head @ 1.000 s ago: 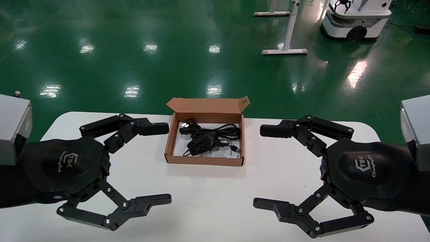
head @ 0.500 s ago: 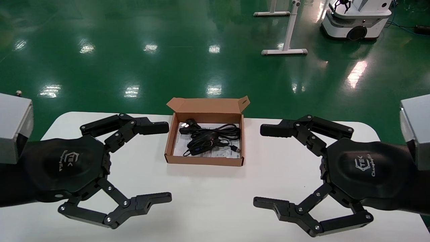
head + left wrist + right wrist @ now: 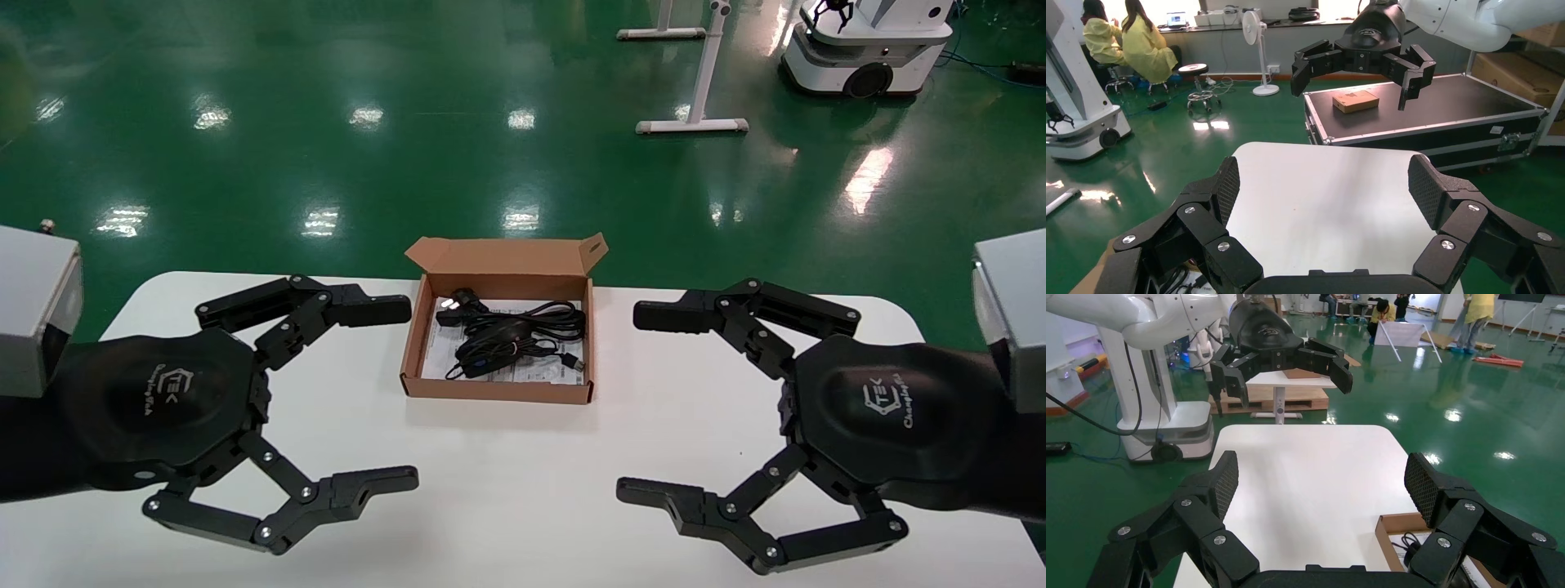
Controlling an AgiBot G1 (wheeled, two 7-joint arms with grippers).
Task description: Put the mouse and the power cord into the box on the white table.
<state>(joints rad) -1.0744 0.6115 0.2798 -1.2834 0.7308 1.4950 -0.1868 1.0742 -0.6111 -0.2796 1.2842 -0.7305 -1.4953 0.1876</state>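
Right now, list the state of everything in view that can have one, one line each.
box: lid flap upright, open, on the white table.
mouse: inside the box.
power cord: coiled, inside the box.
left tool: open, empty, over the table.
right tool: open, empty, over the table.

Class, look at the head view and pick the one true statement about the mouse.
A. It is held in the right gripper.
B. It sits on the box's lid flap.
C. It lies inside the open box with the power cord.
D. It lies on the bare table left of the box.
C: the mouse lies inside the open box beside the power cord, while both grippers hover open and hold nothing.
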